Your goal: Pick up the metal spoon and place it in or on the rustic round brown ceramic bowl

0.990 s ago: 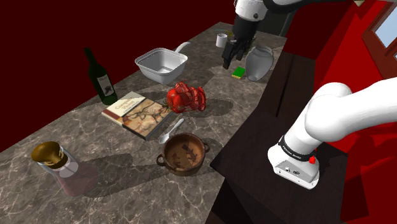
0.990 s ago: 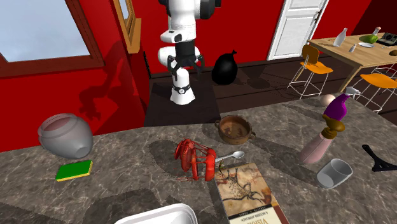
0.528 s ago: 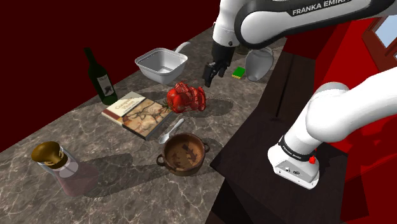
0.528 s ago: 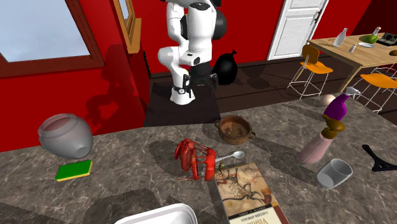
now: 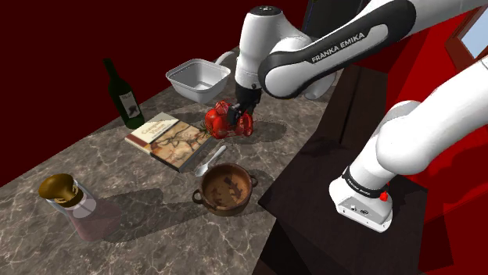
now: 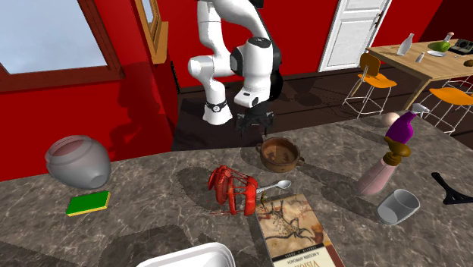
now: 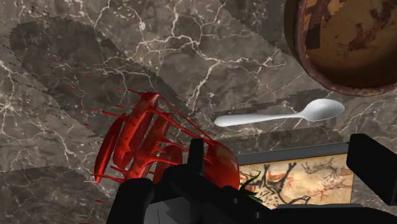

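The spoon [image 7: 280,115] lies flat on the counter [image 7: 191,51] just ahead of the gripper [image 7: 284,156], whose fingers stand apart and empty. Its long axis runs nearly along the line between the fingers, so I judge the wrist needs about a quarter turn before pinching the handle. In the shoulder view it sits mid-frame, head near the bowl [image 5: 227,187], handle towards the sliced tomato, the book [image 5: 168,139] edge close alongside: tight room.

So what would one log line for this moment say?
black two-finger gripper: open, empty, above dark marbled counter | white spoon: on counter beside round brown bowl, untouched | placed: no
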Available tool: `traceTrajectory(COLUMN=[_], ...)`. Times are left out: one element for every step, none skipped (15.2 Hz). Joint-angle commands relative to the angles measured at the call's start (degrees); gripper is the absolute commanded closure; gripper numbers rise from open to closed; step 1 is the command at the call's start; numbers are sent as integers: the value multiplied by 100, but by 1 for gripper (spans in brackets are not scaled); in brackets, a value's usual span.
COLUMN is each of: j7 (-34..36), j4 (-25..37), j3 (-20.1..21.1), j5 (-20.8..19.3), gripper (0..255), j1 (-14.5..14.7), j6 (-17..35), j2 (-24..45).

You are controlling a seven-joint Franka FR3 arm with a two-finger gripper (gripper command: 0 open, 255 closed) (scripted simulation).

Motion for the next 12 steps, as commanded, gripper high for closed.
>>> traceTrajectory(j7=[229,364,513,677,857,1051,1259,1475,1693,1909,2116,2309], j4=[122,189,263,346,438,539,649,769,897,1035,1181,1334], j3=[179,264,345,420,485,539,574,588,578,546,494,421], j5=[-167,-285,-425,-589,-778,-990,-1222,-1470,-1724,-1976,-2219,-2444], gripper=[0,0,0,0,0,0,0,0,0,0,0,0], j1=[-31,-50,-70,-89,-103,-112,-106,-82,-36,29,116,223], j6=[361,523,677,823,958,1082,1193,1291,1377,1450,1512,1566], j2=[466,698,933,1173,1418,1665,1915,2167,2418,2667,2913,3154])
